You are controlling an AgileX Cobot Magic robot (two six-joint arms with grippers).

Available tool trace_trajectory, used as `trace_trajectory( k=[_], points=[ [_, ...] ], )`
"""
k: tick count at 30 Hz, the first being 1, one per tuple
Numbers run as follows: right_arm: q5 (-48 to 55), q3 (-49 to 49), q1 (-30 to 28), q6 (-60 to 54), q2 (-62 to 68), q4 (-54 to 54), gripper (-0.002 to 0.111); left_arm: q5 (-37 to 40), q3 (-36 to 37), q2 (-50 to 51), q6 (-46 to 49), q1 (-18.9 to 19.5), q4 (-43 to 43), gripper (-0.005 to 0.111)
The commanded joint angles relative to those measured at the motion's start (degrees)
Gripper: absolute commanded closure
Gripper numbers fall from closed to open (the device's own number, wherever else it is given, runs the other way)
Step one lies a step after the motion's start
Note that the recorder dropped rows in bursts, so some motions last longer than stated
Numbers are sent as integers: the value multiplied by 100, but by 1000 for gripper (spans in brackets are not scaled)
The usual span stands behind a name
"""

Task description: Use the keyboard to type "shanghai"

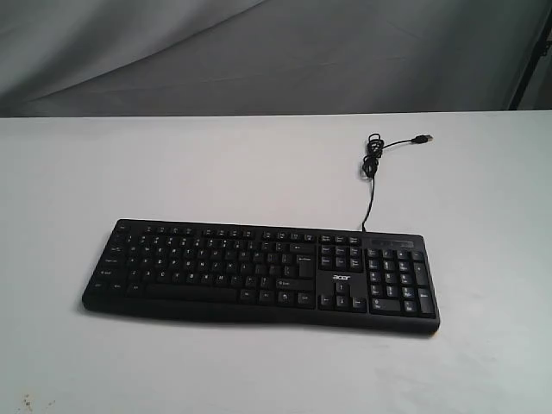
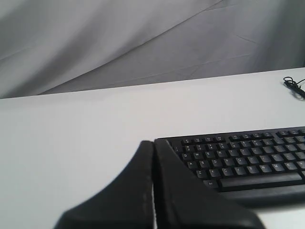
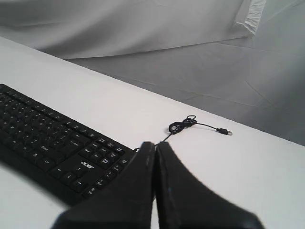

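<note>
My left pincer (image 2: 153, 143) is matt black; its two fingers (image 2: 126, 195) are broad at the base and taper to a narrow, blunt tip; a thin dark seam runs between them where they meet; the surfaces are smooth, with a faint sheen along the edges; my right pincer (image 3: 155, 144) looks the same: black, wedge-shaped, narrowing to a rounded point.
</note>
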Motion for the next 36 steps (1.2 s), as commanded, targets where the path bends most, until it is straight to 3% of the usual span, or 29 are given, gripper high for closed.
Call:
trace_trajectory(
  k=[1,33,36],
  points=[
    [-62,17,-14,16,-32,26,108,-28,25,-20,-16,-23,4,107],
    [-31,17,-14,18,-32,181,108,-28,25,-20,-16,-23,4,107],
    [-20,-389,-14,18,-32,200,108,-28,25,-20,-16,-23,4,107]
  ],
)
